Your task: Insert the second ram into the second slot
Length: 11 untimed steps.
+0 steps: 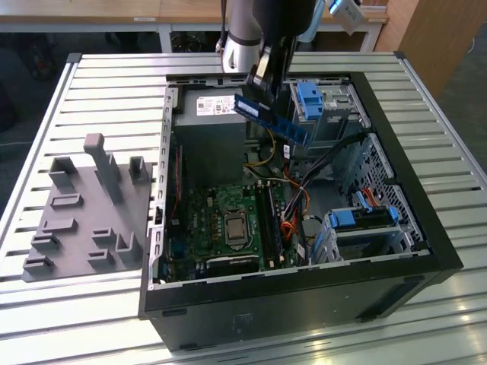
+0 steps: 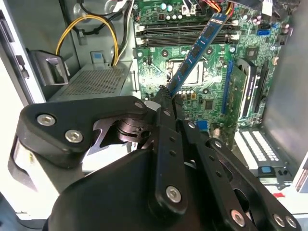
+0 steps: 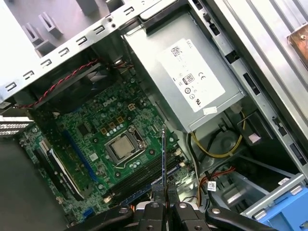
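Surveying a slatted metal table (image 1: 114, 84), with workbenches standing behind it. Noting at the exterior view's left one grey holder (image 1: 84, 220) with upright pegs and pockets, lying on the slats just beside one open computer case (image 1: 304, 304).

Finding inside the case one green board (image 1: 221, 220) carrying one processor (image 1: 232, 226), one grey power supply (image 1: 217, 114) beyond it, and a row of long memory slots (image 1: 268, 217) just beside the processor toward the exterior view's right. Not managing a firm count of those slots. Seeing a blue strip along that row, possibly a stick already seated, but not confirming it.

Recording one gripper (image 1: 262, 68) hanging above the case, clenched on the middle of one blue memory stick (image 1: 270, 118). Checking this in the second wrist view, with the stick (image 2: 197, 53) running out from the gripper (image 2: 166, 95) over the board. Placing the stick in the air, tilted, well apart from the slots and touching nothing else.

Judging the task as partly done: stick grasped and lifted over the case; lining up and seating in the second slot not yet done.

Counting, further right, two blue drive brackets (image 1: 310, 99).
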Each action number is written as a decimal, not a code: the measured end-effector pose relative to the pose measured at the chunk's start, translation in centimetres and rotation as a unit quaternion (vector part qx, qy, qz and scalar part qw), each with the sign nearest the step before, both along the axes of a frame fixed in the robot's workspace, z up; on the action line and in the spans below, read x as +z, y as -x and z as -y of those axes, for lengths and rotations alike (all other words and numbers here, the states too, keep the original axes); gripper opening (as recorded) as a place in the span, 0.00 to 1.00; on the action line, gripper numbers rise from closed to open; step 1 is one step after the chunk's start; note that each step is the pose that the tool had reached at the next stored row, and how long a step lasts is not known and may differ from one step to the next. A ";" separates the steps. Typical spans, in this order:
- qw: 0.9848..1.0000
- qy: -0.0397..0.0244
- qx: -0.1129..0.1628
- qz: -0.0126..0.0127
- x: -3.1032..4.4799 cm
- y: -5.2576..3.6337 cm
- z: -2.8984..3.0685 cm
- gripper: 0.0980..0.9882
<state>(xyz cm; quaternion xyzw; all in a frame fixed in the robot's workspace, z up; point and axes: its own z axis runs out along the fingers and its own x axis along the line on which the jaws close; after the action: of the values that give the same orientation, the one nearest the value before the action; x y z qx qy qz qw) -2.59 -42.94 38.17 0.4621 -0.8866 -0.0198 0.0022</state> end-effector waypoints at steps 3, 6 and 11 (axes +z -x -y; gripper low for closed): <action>1.000 0.000 -0.020 0.000 -0.01 0.00 0.00 0.04; 0.999 0.000 -0.041 0.000 -0.02 0.00 0.00 0.04; 0.997 0.000 -0.076 0.000 -0.05 0.00 0.00 0.04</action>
<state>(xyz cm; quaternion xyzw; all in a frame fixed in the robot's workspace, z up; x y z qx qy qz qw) -2.59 -42.95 38.12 0.3935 -0.9191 -0.0195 0.0009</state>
